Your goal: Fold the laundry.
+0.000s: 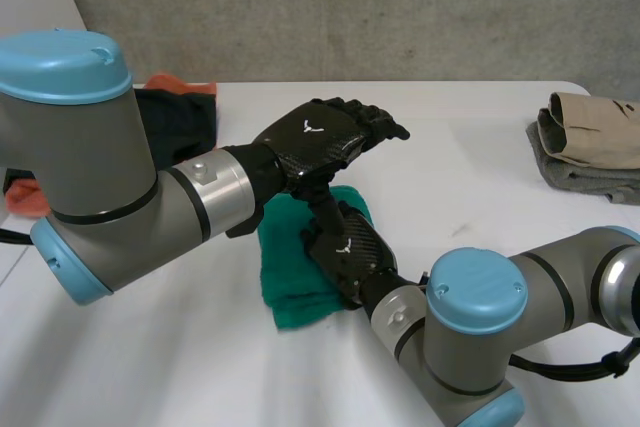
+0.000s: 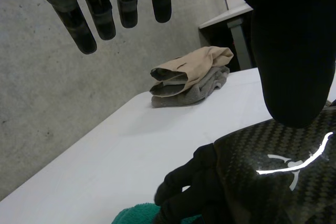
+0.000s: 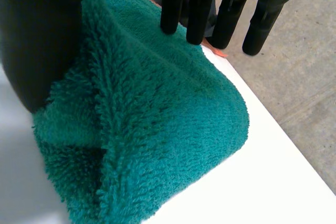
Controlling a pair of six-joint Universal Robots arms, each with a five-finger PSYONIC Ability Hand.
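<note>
Right hand point(image 1: 347, 249), left hand point(image 1: 315, 137), one towel point(image 1: 290, 292)

I have the towel point(image 1: 290, 287) at the middle of the table point(image 1: 480, 197), right robot hand point(image 1: 345, 247) on it, left robot hand point(image 1: 310, 137) above. A folded stack point(image 1: 590, 142) lies far right, a loose heap point(image 1: 175, 112) far left.

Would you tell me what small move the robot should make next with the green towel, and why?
Probably press the right robot hand flat along the green towel to smooth it. The towel lies folded, but its top layer ridges up under the straight fingers, while the left robot hand hovers open above.
</note>
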